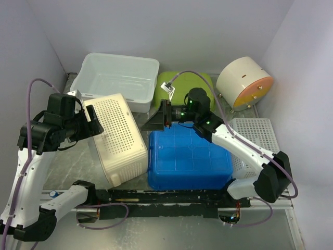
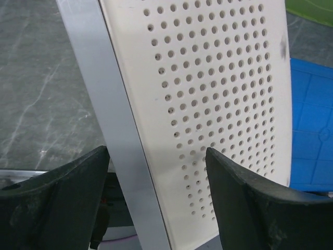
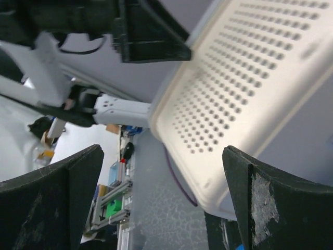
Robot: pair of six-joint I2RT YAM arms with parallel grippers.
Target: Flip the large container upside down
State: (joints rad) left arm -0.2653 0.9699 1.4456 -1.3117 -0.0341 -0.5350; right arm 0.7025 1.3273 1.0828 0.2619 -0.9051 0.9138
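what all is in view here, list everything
perforated basket: one, cream, tipped up at left centre, beside the blue container
blue container: one, blue, front centre
clear bin: one, translucent white, back left
green item: one, lime green, back centre; what it is cannot be told
round drum: one, cream with an orange face, back right, on its side
flat basket: one, white, perforated, right side, partly under the right arm
table: one, grey, under everything
left arm: one, white and black, left
right arm: one, white and black, right
left tool: one, black, open, straddling the cream basket's edge
right tool: one, black, open, facing the cream basket
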